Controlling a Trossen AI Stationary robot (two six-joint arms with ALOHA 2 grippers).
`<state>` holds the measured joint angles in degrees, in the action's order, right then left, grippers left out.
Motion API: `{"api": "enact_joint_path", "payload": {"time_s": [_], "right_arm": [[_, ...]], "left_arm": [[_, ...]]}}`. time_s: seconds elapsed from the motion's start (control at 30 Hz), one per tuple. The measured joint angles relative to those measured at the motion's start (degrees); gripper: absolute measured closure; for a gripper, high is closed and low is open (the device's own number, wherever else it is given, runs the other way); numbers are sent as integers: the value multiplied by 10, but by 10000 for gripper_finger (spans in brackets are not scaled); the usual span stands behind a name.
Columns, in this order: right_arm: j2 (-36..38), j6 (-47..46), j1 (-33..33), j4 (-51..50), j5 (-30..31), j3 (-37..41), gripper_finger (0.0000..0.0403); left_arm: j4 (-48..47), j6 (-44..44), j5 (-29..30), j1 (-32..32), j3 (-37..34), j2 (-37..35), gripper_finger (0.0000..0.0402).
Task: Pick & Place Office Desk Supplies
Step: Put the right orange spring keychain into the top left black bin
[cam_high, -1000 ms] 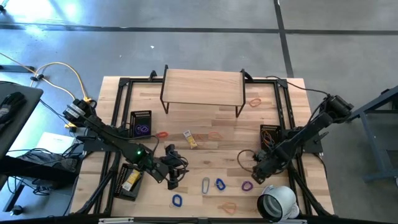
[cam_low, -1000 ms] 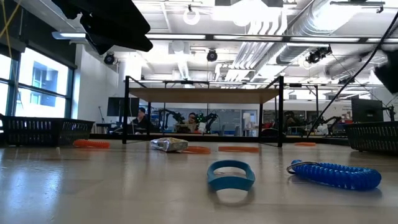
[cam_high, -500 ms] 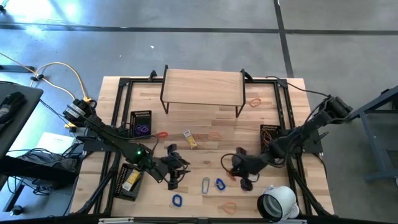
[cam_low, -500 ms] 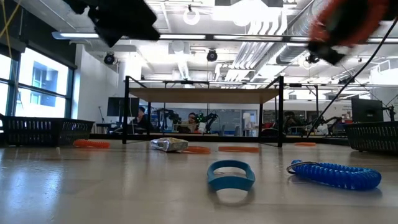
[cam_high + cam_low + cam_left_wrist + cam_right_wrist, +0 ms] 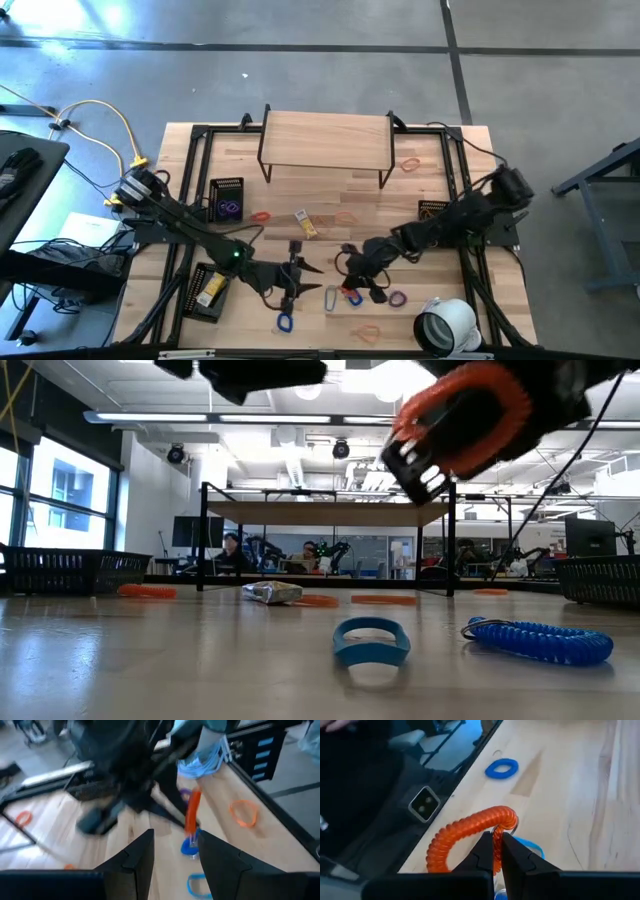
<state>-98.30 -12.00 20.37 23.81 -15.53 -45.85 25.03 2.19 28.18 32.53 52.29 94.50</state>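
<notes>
- an orange coil band (image 5: 470, 832) is pinched between the pressed-together fingers of the right gripper (image 5: 495, 851), held above the table's front middle.
- the left gripper (image 5: 296, 281) is seen spread and empty, near the blue loop (image 5: 284, 322).
- some supplies are already lodged in the mesh baskets (image 5: 227, 198); a teal-blue band (image 5: 331, 297), purple loop (image 5: 398, 298) and yellow packet (image 5: 305, 224) are left lying loose.

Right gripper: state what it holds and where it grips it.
The right gripper is shut on an orange coiled loop, pinching the coil at one end of its arc. The left gripper is open and holds nothing.
</notes>
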Motion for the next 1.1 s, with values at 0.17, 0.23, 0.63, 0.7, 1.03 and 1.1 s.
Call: {"api": "enact_joint_path", "payload": {"time_s": [0.17, 0.23, 0.63, 0.7, 1.03, 1.1], "right_arm": [[-20, -25, -14, 27, 0, -1, 398], [-20, -31, -17, 36, 0, -1, 398], [-20, -32, -18, 72, 1, -1, 398], [-20, -32, -20, 81, 1, -1, 398], [-20, -34, -37, 86, 20, -1, 398], [-20, -34, -37, 86, 25, -1, 398]], "left_arm": [[79, 56, -8, 0, 0, 41, 258], [94, 70, -18, 1, 0, 54, 258], [130, 64, -29, -13, 0, 76, 258], [128, 49, -29, -17, 0, 76, 258], [122, 21, -29, -25, 0, 76, 258], [122, 21, -29, -25, 0, 76, 258]]}}
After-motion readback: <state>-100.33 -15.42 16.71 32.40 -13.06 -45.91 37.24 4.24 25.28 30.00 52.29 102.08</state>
